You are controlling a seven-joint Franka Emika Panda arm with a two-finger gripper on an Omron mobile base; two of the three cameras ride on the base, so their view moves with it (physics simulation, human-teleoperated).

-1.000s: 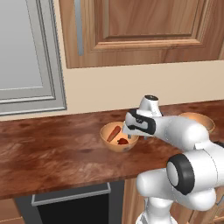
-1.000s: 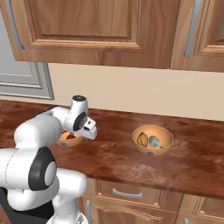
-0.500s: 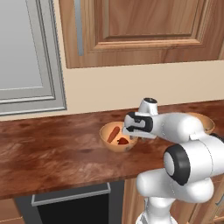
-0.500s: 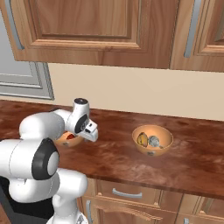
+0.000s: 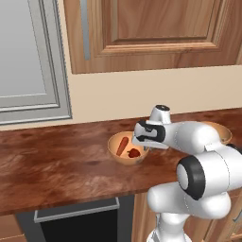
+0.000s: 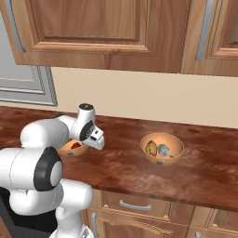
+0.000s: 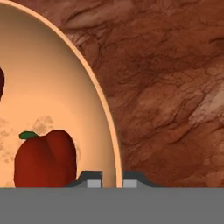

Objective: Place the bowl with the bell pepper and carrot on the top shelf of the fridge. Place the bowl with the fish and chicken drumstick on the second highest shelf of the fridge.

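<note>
The bowl with the bell pepper and carrot (image 5: pixel 124 150) sits on the wooden counter (image 5: pixel 56 165), holding the orange carrot (image 5: pixel 123 144) and the red bell pepper (image 5: pixel 134 152). My gripper (image 5: pixel 144 142) is at its right rim. In the hand view the gripper (image 7: pixel 111 180) is shut on the bowl's (image 7: pixel 57 96) thin rim, one fingertip on each side, with the bell pepper (image 7: pixel 43 159) just inside. The bowl with the fish and chicken drumstick (image 6: pixel 161 149) stands further right, with the grey fish (image 6: pixel 163 149) and the golden chicken drumstick (image 6: pixel 151 148) in it. The top shelf is hidden behind the closed fridge door.
The grey fridge door (image 5: pixel 28 61) rises at the far left, shut. Wooden wall cabinets (image 5: pixel 151 33) hang over the counter. Drawers (image 6: pixel 135 207) sit below the counter's front edge. My arm's white links (image 6: pixel 46 135) partly cover the left bowl (image 6: pixel 74 148) in the right base view.
The fingers have gone from wide open to shut on the bowl's right rim. The hand settled slightly lower at the rim. Both bowls have stayed in place.
</note>
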